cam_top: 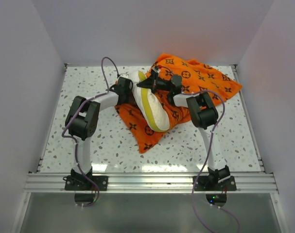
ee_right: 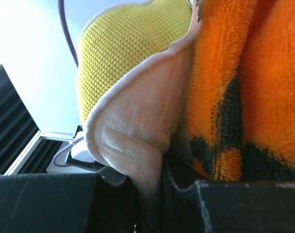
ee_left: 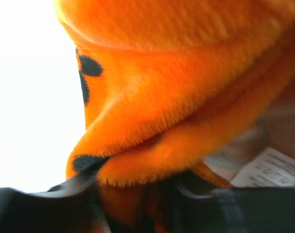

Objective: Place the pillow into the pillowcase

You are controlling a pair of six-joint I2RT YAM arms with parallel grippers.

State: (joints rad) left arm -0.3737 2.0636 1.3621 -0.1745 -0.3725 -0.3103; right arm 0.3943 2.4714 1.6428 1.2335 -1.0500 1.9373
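Observation:
The cream-white pillow (cam_top: pixel 149 104) with its yellow band stands tilted on edge at the table's middle, its lower end over the orange pillowcase (cam_top: pixel 205 80), which spreads to the back right and under the pillow. My right gripper (cam_top: pixel 146 83) is shut on the pillow's upper white edge (ee_right: pixel 137 141), with orange fabric (ee_right: pixel 244 97) pressed beside it. My left gripper (cam_top: pixel 129 93) is behind the pillow, closing on a fold of the pillowcase (ee_left: pixel 152 145); its fingers are mostly hidden by fabric.
White walls close in the speckled table (cam_top: pixel 89 145) on the left, back and right. A metal rail (cam_top: pixel 147 182) runs along the near edge. Purple cables loop over both arms. A white paper label (ee_left: pixel 271 170) shows in the left wrist view.

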